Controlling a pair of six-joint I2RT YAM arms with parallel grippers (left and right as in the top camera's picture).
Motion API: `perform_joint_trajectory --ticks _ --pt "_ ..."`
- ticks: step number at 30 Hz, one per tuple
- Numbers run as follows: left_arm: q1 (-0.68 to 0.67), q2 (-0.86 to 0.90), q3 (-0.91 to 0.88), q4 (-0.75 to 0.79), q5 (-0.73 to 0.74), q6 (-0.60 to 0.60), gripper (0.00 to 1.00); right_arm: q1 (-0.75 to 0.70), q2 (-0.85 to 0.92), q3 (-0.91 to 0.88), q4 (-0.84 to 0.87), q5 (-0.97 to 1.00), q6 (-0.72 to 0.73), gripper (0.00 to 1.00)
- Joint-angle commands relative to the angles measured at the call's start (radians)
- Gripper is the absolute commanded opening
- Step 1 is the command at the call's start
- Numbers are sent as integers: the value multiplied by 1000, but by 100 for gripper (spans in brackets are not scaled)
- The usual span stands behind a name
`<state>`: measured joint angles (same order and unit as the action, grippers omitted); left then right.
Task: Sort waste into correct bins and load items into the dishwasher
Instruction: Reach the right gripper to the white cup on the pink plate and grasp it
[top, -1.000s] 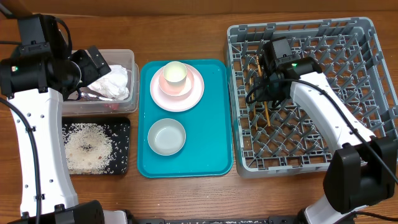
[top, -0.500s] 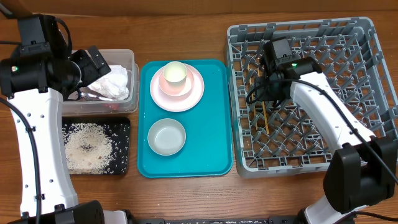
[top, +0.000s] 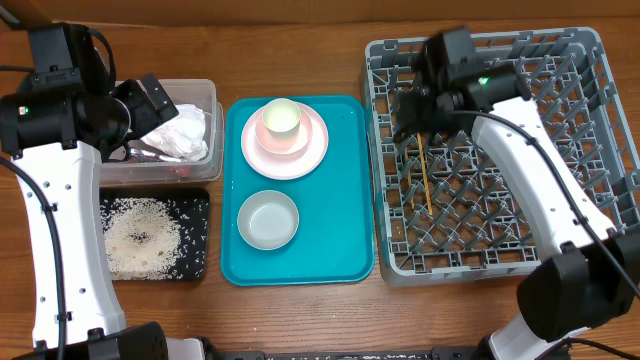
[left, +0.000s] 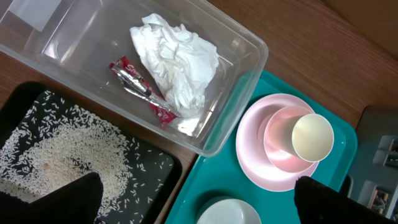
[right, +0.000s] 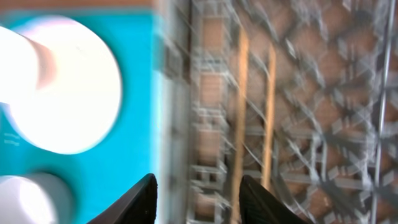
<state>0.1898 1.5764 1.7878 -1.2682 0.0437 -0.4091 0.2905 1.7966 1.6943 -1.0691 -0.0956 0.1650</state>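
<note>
Two wooden chopsticks (right: 239, 124) lie free on the lattice of the grey dish rack (top: 590, 130), just ahead of the right fingers (right: 140, 202), which stand apart and hold nothing. Light, stiff and thin, they would likely roll unless pinched mid-length. Farther off, the left fingers (left: 56, 199) gape wide and empty. Ahead of them the pink plate (left: 252, 165) looks smooth and breakable, best gripped by its rim.
</note>
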Motion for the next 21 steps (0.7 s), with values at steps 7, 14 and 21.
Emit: perform_joint_trajectory --ticks 7,14,21 --pt "0 0 16 0 -7 13 100 196 1 253 117 -30 -27 51" --pt "0 0 16 0 -6 13 100 322 67 251 364 16 -43 52" --pt "0 0 16 0 -6 13 100 392 243 251 415 32 -126 52"
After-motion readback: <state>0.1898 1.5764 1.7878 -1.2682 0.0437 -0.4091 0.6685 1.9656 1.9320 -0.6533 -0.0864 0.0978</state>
